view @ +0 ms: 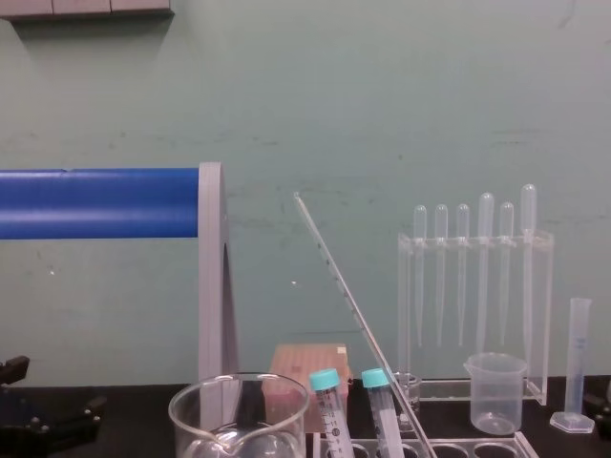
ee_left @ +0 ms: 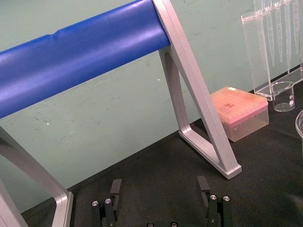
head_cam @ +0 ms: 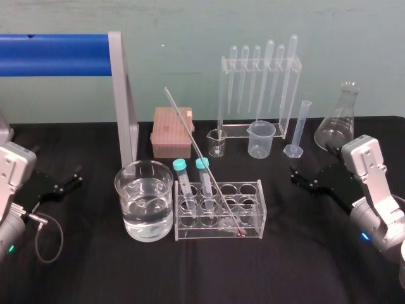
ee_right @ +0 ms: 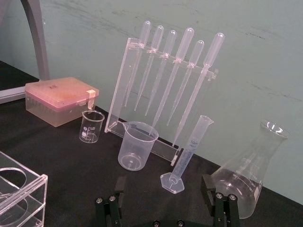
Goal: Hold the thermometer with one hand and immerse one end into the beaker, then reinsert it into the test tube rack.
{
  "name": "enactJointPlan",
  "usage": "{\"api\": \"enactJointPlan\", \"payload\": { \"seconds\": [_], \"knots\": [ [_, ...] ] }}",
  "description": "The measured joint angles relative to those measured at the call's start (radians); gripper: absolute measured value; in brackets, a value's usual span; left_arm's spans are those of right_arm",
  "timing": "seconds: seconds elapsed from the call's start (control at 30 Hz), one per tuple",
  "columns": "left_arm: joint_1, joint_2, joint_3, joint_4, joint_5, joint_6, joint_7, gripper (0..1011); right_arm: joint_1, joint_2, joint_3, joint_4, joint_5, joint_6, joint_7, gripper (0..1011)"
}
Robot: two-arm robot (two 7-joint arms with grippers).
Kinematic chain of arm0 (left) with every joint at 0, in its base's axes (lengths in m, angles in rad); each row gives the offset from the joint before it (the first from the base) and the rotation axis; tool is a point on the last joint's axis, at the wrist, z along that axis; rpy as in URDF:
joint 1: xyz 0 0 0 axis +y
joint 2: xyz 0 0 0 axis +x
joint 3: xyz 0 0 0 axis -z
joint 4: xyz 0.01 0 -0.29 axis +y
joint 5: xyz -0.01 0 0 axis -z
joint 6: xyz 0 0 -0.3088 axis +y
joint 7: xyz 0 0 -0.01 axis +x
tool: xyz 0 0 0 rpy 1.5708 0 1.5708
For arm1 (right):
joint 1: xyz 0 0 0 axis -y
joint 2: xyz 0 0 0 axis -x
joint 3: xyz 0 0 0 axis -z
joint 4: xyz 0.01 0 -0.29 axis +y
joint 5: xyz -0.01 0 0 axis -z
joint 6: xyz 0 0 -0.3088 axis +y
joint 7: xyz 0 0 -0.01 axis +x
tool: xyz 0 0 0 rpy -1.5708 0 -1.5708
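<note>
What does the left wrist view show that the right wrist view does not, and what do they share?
Left wrist, not right: the blue bar, the beaker's rim and the open left claw. Right wrist, not left: the rack's corner, flask, cylinder, plastic beaker and the open right claw. Both: the pink box, pipette stand and small glass beaker.

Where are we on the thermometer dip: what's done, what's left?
Nothing is in hand: the left gripper and right gripper sit open at the sides of the table, touching nothing. The thermometer leans in the test tube rack, the beaker beside it holding clear liquid. This fits either the start or the finish; the pictures cannot say whether the dip happened. If not, grasping, dipping and reinserting all remain.
</note>
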Motion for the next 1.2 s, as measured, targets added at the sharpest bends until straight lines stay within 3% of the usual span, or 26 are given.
{"api": "enactJointPlan", "payload": {
  "seconds": [1.2],
  "knots": [
    [0.000,0.000,0.000,0.000,0.000,0.000,0.000,1008,0.000,0.000,0.000,0.000,0.000,0.000,0.000,1004]
  ]
}}
